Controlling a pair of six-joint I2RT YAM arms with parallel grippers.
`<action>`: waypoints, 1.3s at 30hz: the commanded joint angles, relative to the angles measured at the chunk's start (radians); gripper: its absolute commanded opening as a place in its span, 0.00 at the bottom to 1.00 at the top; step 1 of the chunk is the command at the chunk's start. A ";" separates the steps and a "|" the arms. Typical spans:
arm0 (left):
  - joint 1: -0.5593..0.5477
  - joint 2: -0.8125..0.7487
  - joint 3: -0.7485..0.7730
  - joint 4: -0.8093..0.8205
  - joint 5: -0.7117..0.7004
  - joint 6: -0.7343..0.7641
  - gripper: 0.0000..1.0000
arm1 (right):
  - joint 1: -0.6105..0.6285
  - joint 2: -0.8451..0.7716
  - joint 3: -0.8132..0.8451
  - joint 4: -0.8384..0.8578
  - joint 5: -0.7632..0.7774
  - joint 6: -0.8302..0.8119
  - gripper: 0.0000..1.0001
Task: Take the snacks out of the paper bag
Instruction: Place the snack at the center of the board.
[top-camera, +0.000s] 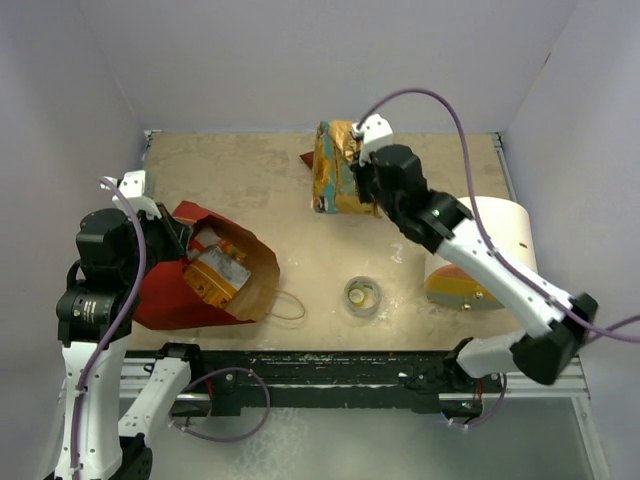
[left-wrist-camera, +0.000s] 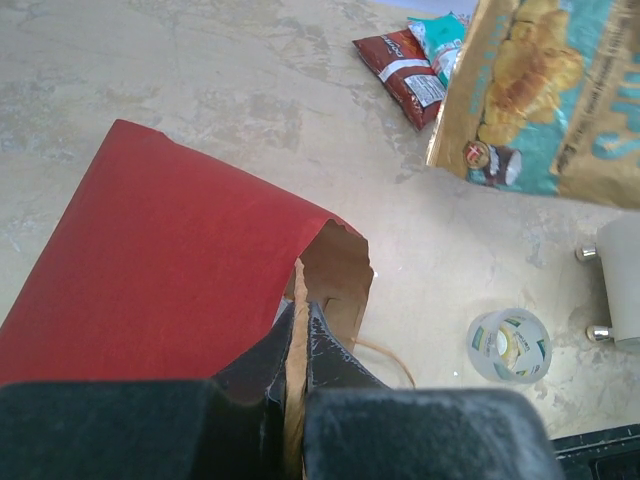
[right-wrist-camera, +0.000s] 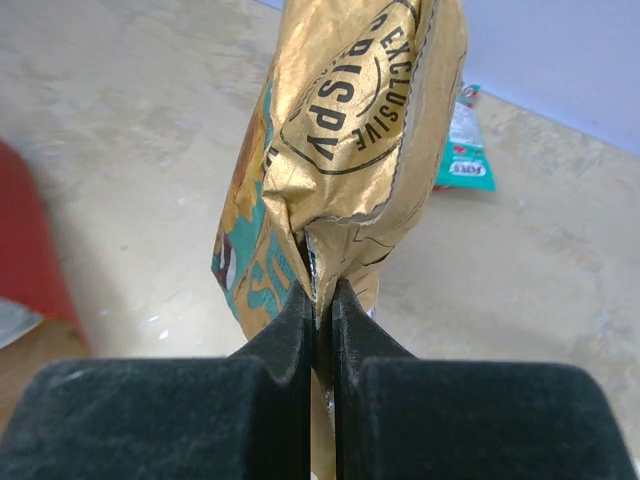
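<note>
The red paper bag lies on its side at the left, its brown mouth open to the right. An orange-brown packet and a paler one show inside. My left gripper is shut on the bag's upper rim, with the kraft edge pinched between the fingers in the left wrist view. My right gripper is shut on the edge of the golden-tan packet with teal marks and holds it at the far middle; it hangs from the gripper. Small red-brown and teal packets lie beyond it.
A small tape roll sits on the table near the front middle. A cream-white cylinder with an orange base lies at the right under my right arm. Walls close the table at the back and both sides.
</note>
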 joint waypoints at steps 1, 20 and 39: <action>-0.006 -0.006 0.032 0.030 0.015 -0.005 0.00 | -0.057 0.150 0.173 0.036 -0.076 -0.185 0.00; -0.006 0.000 0.033 0.040 0.043 -0.018 0.00 | -0.220 0.626 0.745 -0.222 -0.289 -0.676 0.00; -0.006 -0.007 0.012 0.053 0.088 -0.072 0.00 | -0.325 0.864 0.793 0.037 -0.216 -0.916 0.00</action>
